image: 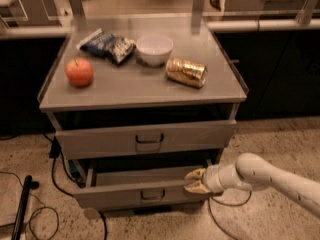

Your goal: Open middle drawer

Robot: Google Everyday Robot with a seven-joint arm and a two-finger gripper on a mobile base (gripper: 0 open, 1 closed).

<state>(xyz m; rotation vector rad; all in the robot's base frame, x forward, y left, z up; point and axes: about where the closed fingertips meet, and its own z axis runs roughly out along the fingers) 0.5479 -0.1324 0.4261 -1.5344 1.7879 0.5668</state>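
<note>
**A:** Start at the left of the cabinet [140, 91]. What's there?

**B:** Black cables [54, 166] trail down on the speckled floor by the cabinet's left side.

**A:** And on the cabinet top?

**B:** Near its left edge stands a red apple [79, 72]. Behind and to the right of it lies a dark blue snack bag [106, 45], just beside a white bowl [154, 49] at the back middle. Right of the bowl, closer to the cabinet's front, a gold can [186, 72] lies on its side.

**A:** The drawers?

**B:** The top drawer [100, 140], the tall-fronted one under the cabinet top, sits a little way out. Below it the middle drawer [115, 196] is drawn well out of the cabinet, so its inside shows behind the low front panel. Its small dark handle [152, 194] sits at the panel's centre.

**A:** Where is the gripper?

**B:** The gripper [196, 180] is at the right end of the middle drawer's front panel, level with its top edge, away from the handle. Its two pale fingers [195, 174] stand apart, one above the other, with a dark gap between them. I cannot tell whether they pinch the panel.

**A:** And the arm?

**B:** The white arm [270, 176] comes in from the cabinet's lower right.
</note>
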